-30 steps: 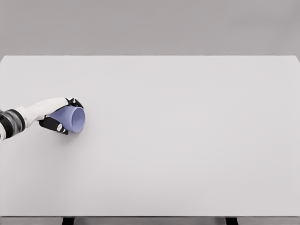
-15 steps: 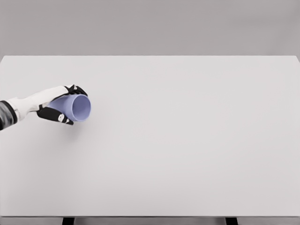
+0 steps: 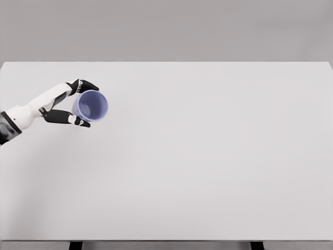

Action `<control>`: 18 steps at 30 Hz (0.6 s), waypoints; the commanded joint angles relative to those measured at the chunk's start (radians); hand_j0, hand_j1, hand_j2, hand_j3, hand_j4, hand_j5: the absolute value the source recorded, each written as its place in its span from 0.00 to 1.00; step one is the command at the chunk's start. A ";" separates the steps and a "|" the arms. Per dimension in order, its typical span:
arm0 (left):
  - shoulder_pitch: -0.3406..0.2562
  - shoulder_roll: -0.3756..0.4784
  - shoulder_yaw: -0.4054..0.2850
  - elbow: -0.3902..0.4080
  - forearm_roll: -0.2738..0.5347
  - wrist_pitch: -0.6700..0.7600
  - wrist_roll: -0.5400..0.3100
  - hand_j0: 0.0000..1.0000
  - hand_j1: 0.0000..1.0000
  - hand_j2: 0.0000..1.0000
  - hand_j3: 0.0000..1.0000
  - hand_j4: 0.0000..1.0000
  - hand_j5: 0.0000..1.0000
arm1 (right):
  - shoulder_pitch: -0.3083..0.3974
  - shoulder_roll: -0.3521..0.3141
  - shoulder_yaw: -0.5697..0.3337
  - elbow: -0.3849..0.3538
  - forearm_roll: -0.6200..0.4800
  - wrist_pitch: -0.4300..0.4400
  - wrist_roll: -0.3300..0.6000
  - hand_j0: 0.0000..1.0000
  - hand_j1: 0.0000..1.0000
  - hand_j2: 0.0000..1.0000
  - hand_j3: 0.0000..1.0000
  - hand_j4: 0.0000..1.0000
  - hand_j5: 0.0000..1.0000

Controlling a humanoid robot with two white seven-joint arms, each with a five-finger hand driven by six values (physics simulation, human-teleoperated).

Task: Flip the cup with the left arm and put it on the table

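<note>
The left hand pinches the lilac cup between thumb and fingers, above the left part of the white worktop. The cup's mouth faces the camera. Finish the turn until the mouth is upward, then lower it level before letting go.

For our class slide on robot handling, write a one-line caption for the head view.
The white left hand grips a lavender plastic cup, its opening turned toward the camera, above the plain white table.
</note>
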 commanded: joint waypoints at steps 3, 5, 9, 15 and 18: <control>0.005 -0.030 -0.004 0.047 0.074 -0.016 0.001 0.53 0.53 0.53 0.53 0.53 0.53 | 0.000 0.000 0.000 0.000 0.000 0.000 0.000 1.00 1.00 1.00 1.00 1.00 1.00; 0.009 -0.045 -0.005 0.047 0.100 -0.016 0.001 0.53 0.53 0.53 0.53 0.53 0.53 | 0.000 0.000 0.000 0.000 0.000 0.000 0.000 1.00 1.00 1.00 1.00 1.00 1.00; 0.011 -0.073 -0.005 0.089 0.140 -0.019 0.001 0.54 0.54 0.54 0.54 0.54 0.54 | 0.000 0.000 0.000 0.000 0.000 0.000 0.000 1.00 1.00 1.00 1.00 1.00 1.00; 0.015 -0.119 -0.005 0.138 0.204 -0.021 0.001 0.54 0.54 0.54 0.54 0.54 0.54 | 0.000 0.000 0.000 0.000 0.000 0.000 0.000 1.00 1.00 1.00 1.00 1.00 1.00; 0.015 -0.154 -0.008 0.204 0.212 -0.087 0.001 0.55 0.55 0.55 0.55 0.55 0.55 | 0.000 0.000 0.000 0.000 0.000 0.000 0.000 1.00 1.00 1.00 1.00 1.00 1.00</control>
